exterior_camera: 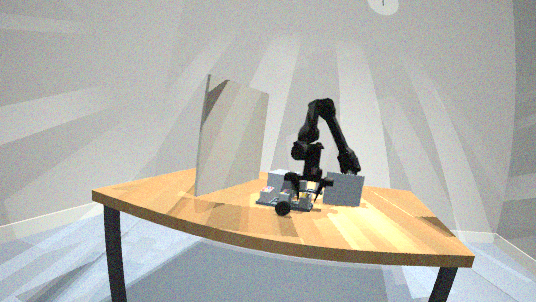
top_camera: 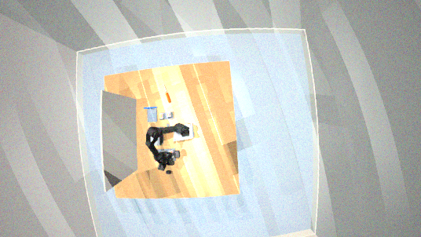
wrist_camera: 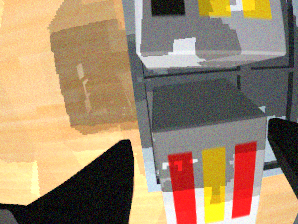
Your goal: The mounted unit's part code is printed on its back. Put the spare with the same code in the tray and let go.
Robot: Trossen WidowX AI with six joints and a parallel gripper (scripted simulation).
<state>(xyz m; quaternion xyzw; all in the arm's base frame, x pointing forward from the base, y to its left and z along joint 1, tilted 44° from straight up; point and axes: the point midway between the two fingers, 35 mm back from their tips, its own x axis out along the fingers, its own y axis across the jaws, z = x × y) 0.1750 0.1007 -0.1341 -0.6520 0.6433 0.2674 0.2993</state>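
My gripper (exterior_camera: pixel 307 199) (wrist_camera: pixel 202 139) is open, low at the rack. Its fingers stand on either side of a grey spare with red, yellow and red stripes (wrist_camera: pixel 214 175), with gaps between. A second grey spare with black and yellow marks (wrist_camera: pixel 212 35) sits beyond it on the slate-coloured rack (wrist_camera: pixel 142 100) (exterior_camera: pixel 268 203). Other spares (exterior_camera: pixel 266 192) (exterior_camera: pixel 284 196) stand on the rack in the exterior view. A blue-edged tray (top_camera: pixel 151 114) lies up-left of the arm in the top view. The mounted unit and its code cannot be made out.
A tall grey panel (top_camera: pixel 119 135) (exterior_camera: pixel 232 137) stands at the table's side. A grey upright box face (exterior_camera: pixel 344 189) is near the arm's base. A black round object (top_camera: pixel 169 172) (exterior_camera: pixel 282 208) lies beside the rack. An orange-handled tool (top_camera: pixel 168 97) and small blocks (top_camera: pixel 169 114) lie near the tray.
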